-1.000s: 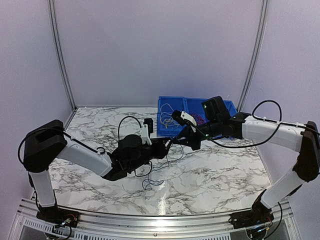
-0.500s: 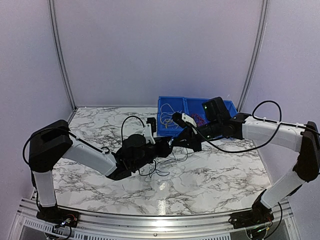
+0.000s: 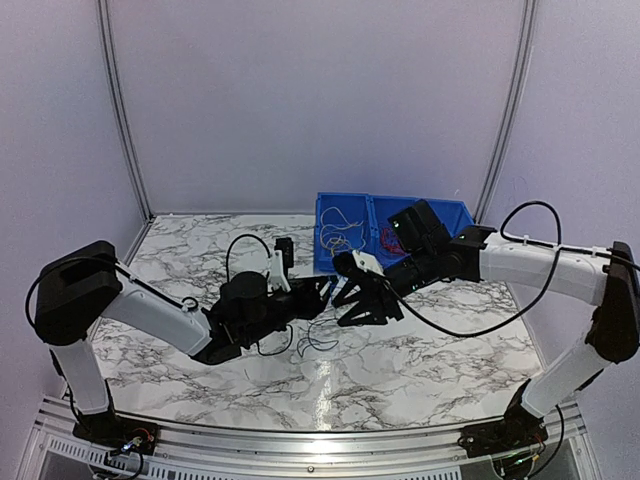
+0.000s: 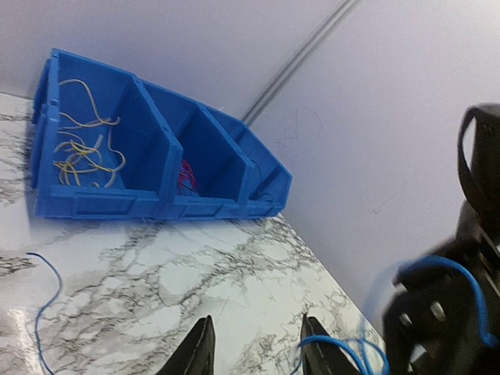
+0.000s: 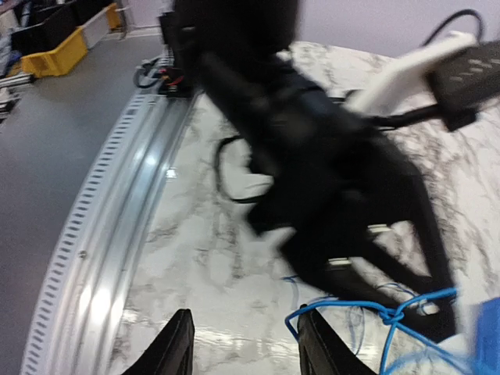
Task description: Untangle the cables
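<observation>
Right wrist view: the right gripper [image 5: 248, 344] stands parted with nothing between its fingers. The blue cable [image 5: 391, 316], knotted, lies at lower right, just outside the right-hand finger, its strand running across the frame. In the left wrist view the left gripper [image 4: 258, 348], likewise parted and empty, has blue cable at its lower right too — the right gripper looks nearer the knot.

Blue bins [image 4: 101, 205], marbled table [image 4: 195, 273], cables [image 5: 391, 319] apparently blue

right gripper [image 3: 367, 306] jaws apart | left gripper [image 3: 322, 294] just left of it | cables [image 3: 316, 338] trailing beneath left gripper | blue bins [image 3: 400, 212] behind right gripper
</observation>
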You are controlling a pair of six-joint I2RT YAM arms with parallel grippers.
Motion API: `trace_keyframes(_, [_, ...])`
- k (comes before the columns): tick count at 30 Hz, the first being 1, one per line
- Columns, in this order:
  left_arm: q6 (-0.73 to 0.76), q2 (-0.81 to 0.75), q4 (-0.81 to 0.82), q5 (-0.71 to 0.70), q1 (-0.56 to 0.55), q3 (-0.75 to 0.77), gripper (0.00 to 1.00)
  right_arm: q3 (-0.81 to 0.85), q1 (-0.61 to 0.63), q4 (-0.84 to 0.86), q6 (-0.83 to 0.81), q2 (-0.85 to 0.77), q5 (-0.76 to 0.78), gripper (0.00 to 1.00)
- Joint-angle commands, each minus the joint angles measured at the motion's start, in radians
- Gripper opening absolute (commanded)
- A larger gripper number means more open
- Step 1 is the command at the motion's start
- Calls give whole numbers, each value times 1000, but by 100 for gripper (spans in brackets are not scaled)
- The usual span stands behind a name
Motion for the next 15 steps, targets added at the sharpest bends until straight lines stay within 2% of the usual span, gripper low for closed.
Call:
trace_keyframes(1, [-3, -60, 32, -134, 116, -32, 39, 30, 124, -275, -167, -6, -181, 46])
trace_keyframes(7, [-12, -106, 41, -114, 155, -85, 38, 59, 157, -384, -280, -9, -191, 46])
trace_keyframes(11, [14, -131, 50, -66, 164, -99, 29, 71, 154, -415, -287, 18, -180, 44])
trace_keyframes(15, [29, -160, 53, -20, 163, -121, 29, 52, 129, -345, -220, 21, -163, 41])
